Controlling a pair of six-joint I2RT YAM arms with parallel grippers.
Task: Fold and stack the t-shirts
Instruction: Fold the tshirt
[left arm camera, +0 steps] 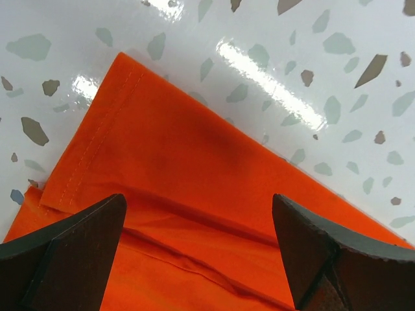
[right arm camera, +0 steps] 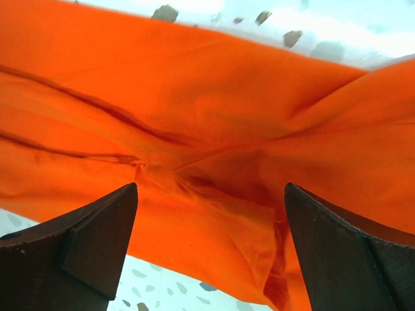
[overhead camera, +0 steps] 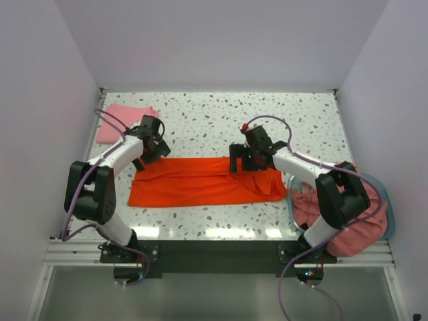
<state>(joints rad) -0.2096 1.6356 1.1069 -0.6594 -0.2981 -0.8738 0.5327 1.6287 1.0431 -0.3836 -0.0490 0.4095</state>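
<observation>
Left wrist cam first: the left gripper (left arm camera: 198, 217) is let go, jaws spread wide with nothing pinched between them. Both dark fingers (left arm camera: 71, 253) hang just over the orange-red t-shirt (left arm camera: 188, 162). Right under the claw is a doubled-over part of the shirt with a stitched hem running off to one side, and a fold line crosses between the fingers. Past that edge it's just the speckled table (left arm camera: 292, 58) with some glare on it.

Right wrist cam: the right gripper (right arm camera: 211, 201) is released too, jaws wide apart and no cloth in them. Beneath it the same shirt is rumpled, with creases running in to a spot between the fingers. A strip of table shows beyond the cloth.

Top cam: both claws sit over the shirt's far edge, the left one at its left end and the right one toward its right end. The shirt lies between them as a long band, bunched at the right end. Out past the left claw, near the far left corner, lies a folded light pink t-shirt (overhead camera: 124, 120). Beside the right arm's base, well back from the claw, salmon-pink t-shirts (overhead camera: 348, 231) are heaped in a teal tub (overhead camera: 391, 214).
</observation>
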